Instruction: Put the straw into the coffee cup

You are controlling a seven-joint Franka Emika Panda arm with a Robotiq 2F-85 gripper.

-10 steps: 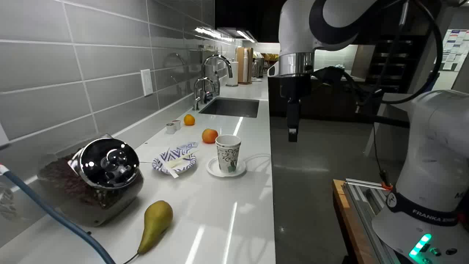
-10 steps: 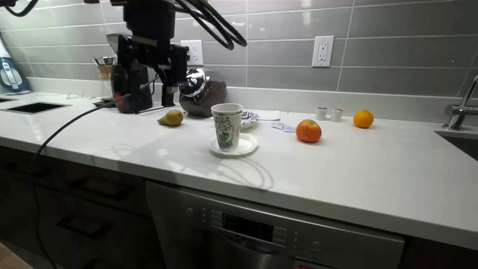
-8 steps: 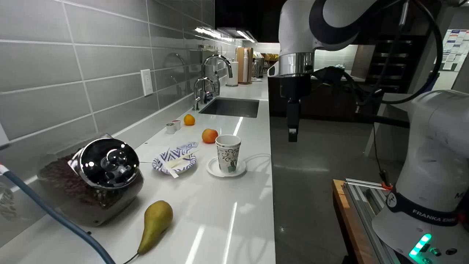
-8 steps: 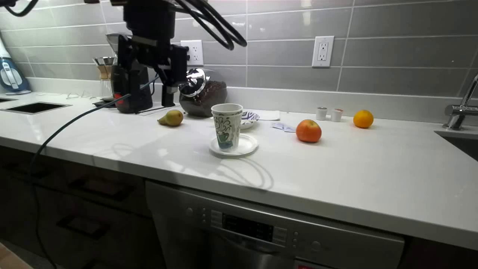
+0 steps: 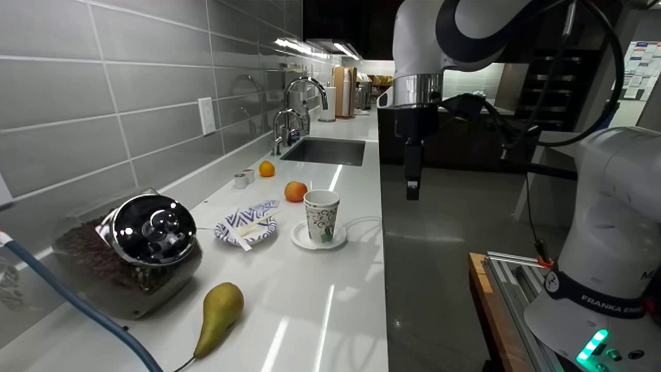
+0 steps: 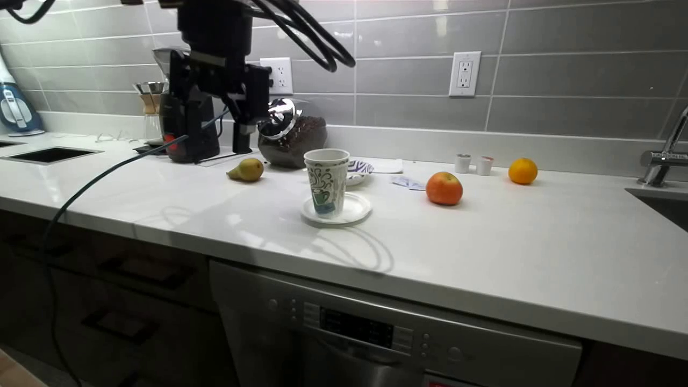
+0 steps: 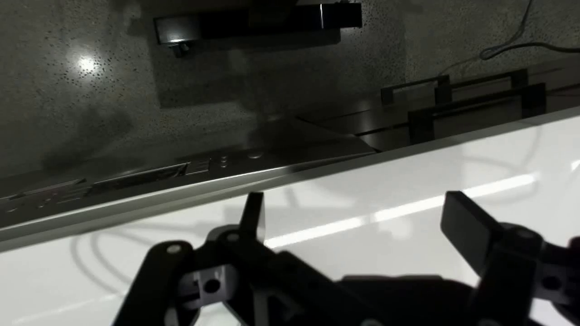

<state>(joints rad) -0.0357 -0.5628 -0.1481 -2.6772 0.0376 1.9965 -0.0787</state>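
Observation:
The coffee cup (image 5: 321,219) is a pale paper cup with a dark leafy print, seemingly two nested. It stands upright on a small white plate (image 5: 335,243), and also shows in an exterior view (image 6: 325,188). The blue-patterned bowl (image 5: 270,230) lies beside it toward the wall. A white strip (image 5: 238,236) and pale thin sticks (image 5: 254,223) lie across the bowl; which is the straw I cannot tell. My gripper (image 7: 354,199) is open and empty, pointing down high above the counter near its front edge, apart from cup and bowl. It also shows in both exterior views (image 5: 413,192) (image 6: 217,142).
A pear (image 5: 219,318) and a tilted glass jar (image 5: 139,258) with a shiny lid stand on the counter. An apple (image 5: 296,191), an orange (image 5: 266,169) and small white pods (image 6: 462,163) lie toward the sink (image 5: 325,151). A blue cable (image 6: 102,185) hangs across the counter edge.

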